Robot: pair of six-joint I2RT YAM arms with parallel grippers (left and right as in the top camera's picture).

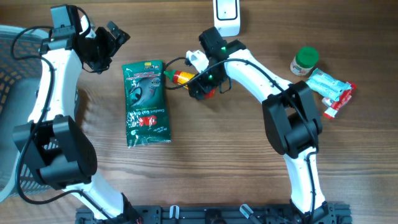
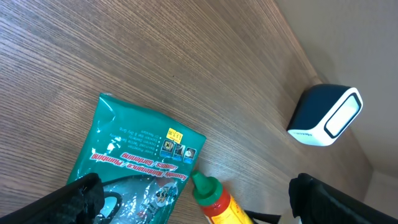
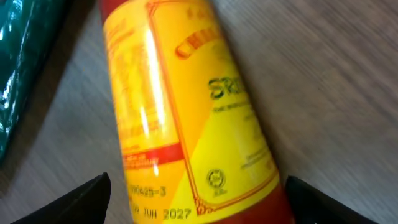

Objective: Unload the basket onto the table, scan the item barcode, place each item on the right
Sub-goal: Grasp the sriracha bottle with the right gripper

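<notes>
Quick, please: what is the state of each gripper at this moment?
Left gripper: open, holding nothing.
Right gripper: open, one finger on each side of the sauce bottle, with a gap showing beside one finger.

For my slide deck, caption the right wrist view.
Right gripper straddles a yellow-labelled sauce bottle lying on the wooden table.

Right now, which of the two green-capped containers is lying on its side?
The yellow-labelled sauce bottle, lying flat beside the green packet; the green-lidded jar stands upright.
</notes>
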